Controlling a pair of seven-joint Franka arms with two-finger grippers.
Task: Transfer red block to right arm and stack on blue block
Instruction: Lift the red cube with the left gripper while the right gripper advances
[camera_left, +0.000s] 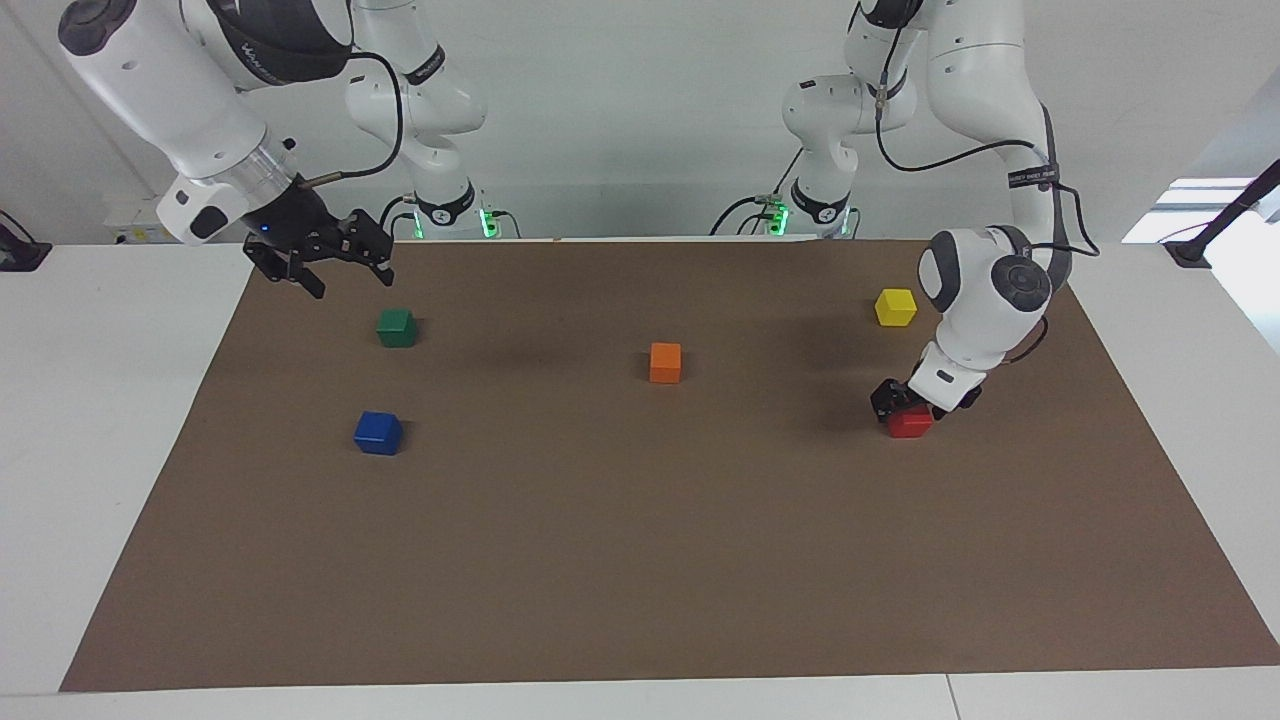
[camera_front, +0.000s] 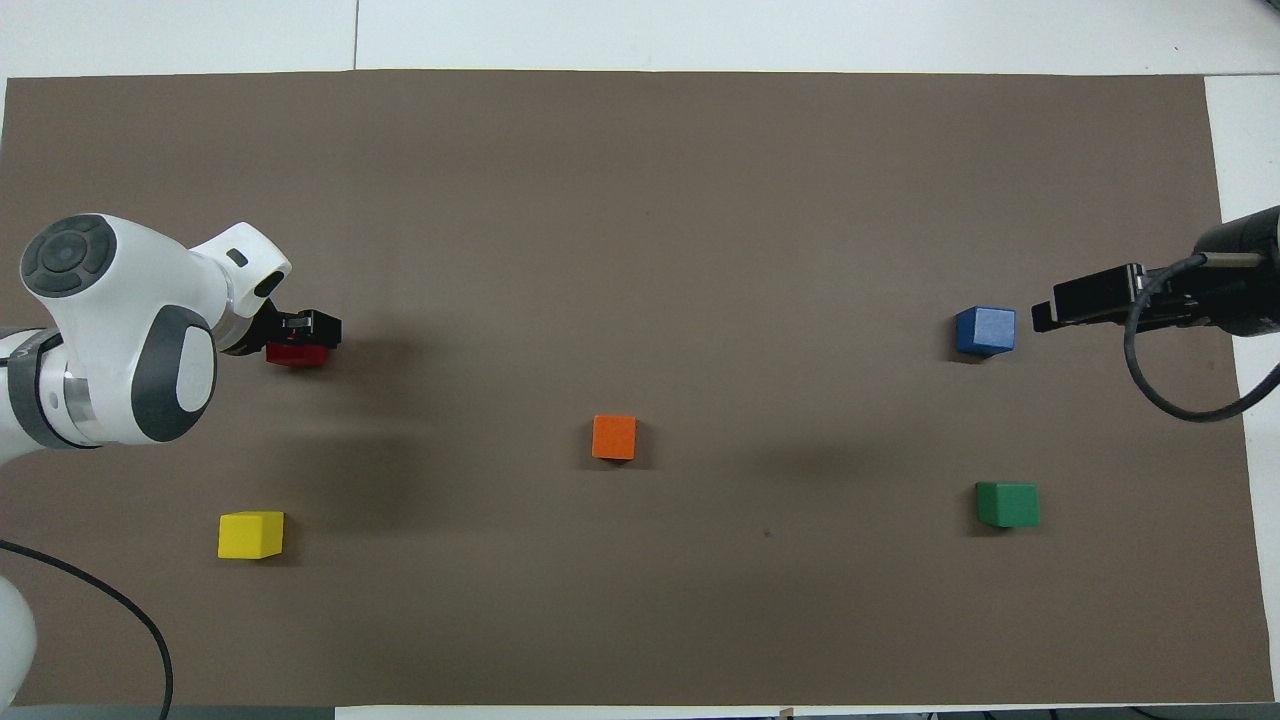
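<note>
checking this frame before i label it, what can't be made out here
- Red block, overhead view: the left gripper covers most of its top.
- Red block, facing view: the left gripper hides its upper part, so whether the fingers touch it is unclear.
- Right gripper, overhead view: its arm is cut off by the frame edge.
- Right gripper, facing view: raised near the green block; its height is unclear.

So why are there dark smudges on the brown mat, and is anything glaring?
Overhead view: soft, blurred arm shadows lie on the brown mat beside the red block and near the green block. Facing view: a bright glare patch shows past the table edge at the left arm's end.
</note>
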